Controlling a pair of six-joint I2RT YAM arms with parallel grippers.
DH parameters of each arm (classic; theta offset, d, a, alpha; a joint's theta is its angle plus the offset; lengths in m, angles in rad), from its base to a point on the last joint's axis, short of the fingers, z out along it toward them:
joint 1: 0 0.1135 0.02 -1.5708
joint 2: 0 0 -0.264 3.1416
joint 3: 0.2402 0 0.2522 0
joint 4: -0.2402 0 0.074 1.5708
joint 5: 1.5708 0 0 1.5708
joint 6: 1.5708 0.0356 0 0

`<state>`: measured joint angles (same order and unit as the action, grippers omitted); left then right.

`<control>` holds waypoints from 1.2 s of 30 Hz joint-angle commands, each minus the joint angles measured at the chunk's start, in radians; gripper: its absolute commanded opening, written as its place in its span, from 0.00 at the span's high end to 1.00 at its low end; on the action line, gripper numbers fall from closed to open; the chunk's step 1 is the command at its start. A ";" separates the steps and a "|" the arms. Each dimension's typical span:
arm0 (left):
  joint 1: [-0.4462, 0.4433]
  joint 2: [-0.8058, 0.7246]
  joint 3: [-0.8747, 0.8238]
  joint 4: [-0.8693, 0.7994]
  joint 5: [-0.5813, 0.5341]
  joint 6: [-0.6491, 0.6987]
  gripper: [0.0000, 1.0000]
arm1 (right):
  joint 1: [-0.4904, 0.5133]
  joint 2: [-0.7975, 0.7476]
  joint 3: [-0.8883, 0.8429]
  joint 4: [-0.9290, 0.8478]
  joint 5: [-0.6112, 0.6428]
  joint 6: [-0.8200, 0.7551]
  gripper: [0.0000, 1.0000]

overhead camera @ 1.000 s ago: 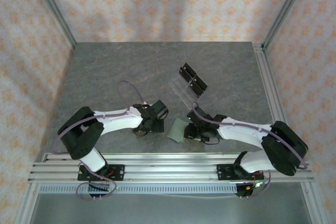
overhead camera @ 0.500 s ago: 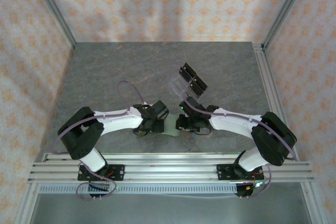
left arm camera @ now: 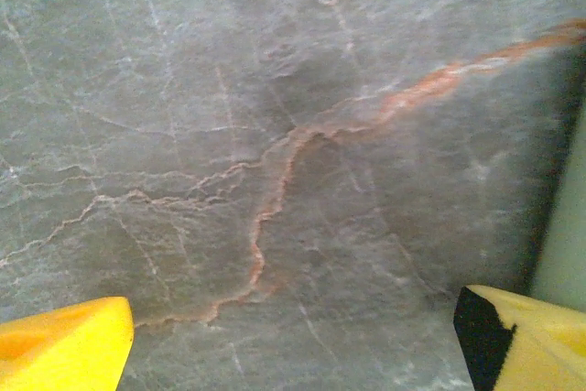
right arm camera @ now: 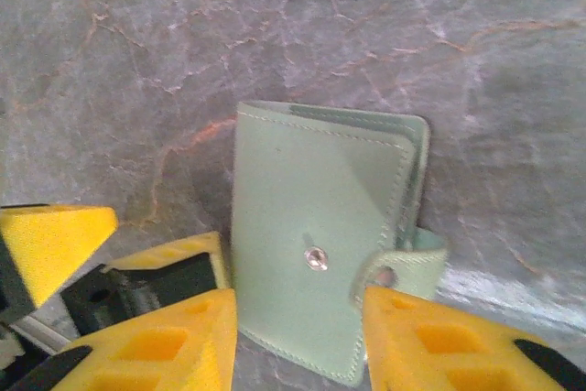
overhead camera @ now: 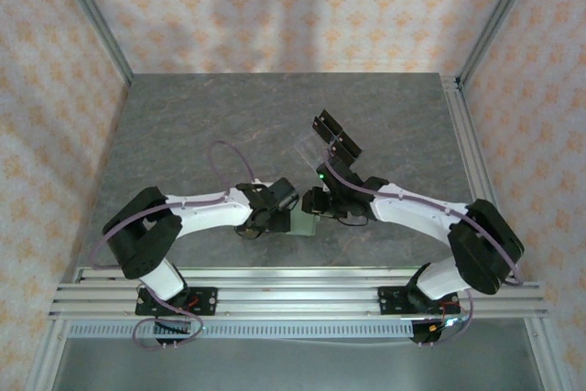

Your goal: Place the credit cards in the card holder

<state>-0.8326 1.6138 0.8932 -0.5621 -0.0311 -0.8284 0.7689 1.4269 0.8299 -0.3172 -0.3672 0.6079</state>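
Green and small, the card holder [right arm camera: 320, 254] lies flat on the grey stone table [left arm camera: 275, 89]. In the top view it sits low in the middle, between the two arms. It is folded shut, but its little tab [right arm camera: 403, 267] hangs loose beside the round snap [right arm camera: 316, 258], so it is not clicked closed.

The right gripper [right arm camera: 298, 318] hangs over the bottom end of the holder with its yellow fingers apart, one on each side. I think it is there to pin the holder down or lift its flap. I cannot tell if it touches.

The left gripper [left arm camera: 293, 336] is low over the table, just left of the holder. Its fingers are wide apart with only bare stone between them. The holder's pale edge peeks in at the right side of its view. It looks ready to help from that side.

A clear rack [overhead camera: 331, 142] with black pieces stands above, near the middle.
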 commanded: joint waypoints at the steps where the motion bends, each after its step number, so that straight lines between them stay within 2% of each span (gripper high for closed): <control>1: 0.010 -0.054 0.061 -0.029 -0.049 0.006 0.06 | -0.002 -0.022 0.049 -0.148 0.075 -0.048 0.57; 5: 0.036 -0.039 0.094 -0.044 -0.047 0.048 0.06 | -0.002 -0.010 0.072 -0.208 0.115 -0.066 0.56; 9: 0.040 -0.046 0.090 -0.048 -0.033 0.081 0.06 | -0.002 0.017 0.088 -0.210 0.098 -0.075 0.56; 16: 0.028 -0.097 0.015 -0.011 0.022 0.100 0.06 | 0.000 0.076 0.131 -0.209 0.086 -0.093 0.56; 24: 0.001 -0.061 -0.023 0.041 0.048 0.091 0.07 | 0.001 0.144 0.191 -0.233 0.106 -0.113 0.61; 27: -0.008 -0.044 -0.022 0.061 0.060 0.086 0.07 | 0.001 0.166 0.208 -0.254 0.117 -0.124 0.66; 36: -0.027 0.003 -0.032 0.102 0.071 0.068 0.07 | 0.001 0.177 0.213 -0.292 0.143 -0.137 0.93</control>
<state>-0.8513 1.5990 0.8742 -0.4774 0.0395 -0.7547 0.7689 1.6020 1.0199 -0.5652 -0.2611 0.4835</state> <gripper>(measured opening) 0.930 0.089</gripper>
